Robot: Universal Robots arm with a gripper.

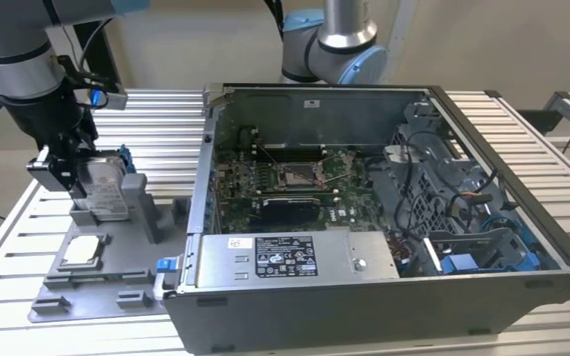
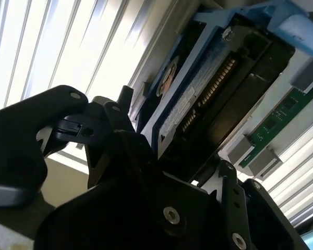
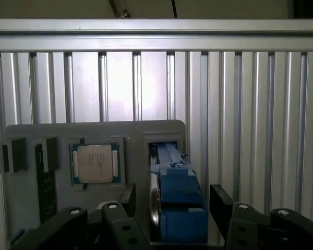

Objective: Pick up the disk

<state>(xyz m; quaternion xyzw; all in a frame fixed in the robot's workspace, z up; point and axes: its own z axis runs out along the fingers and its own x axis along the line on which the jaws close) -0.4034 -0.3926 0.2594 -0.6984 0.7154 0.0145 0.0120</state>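
Note:
The disk (image 1: 104,187) stands on edge in a slot of the grey fixture (image 1: 107,285) at the exterior view's left; it is silver-grey with a white label and a blue frame. My gripper (image 1: 89,178) reaches down over it from above. In the first wrist view my gripper (image 3: 172,200) is open, with a black finger (image 3: 129,199) on each side of the disk (image 3: 177,208) and a small gap showing on both sides. The second wrist view shows the disk (image 2: 198,99) close up, label and connector pins facing the camera.
A small square silver chip (image 1: 80,250) lies in a pocket of the fixture beside the disk. The open computer case (image 1: 315,93) stands close to the exterior view's right of the fixture. A second arm's base (image 1: 337,41) rises behind the case. Ribbed aluminium table (image 1: 156,126) lies underneath.

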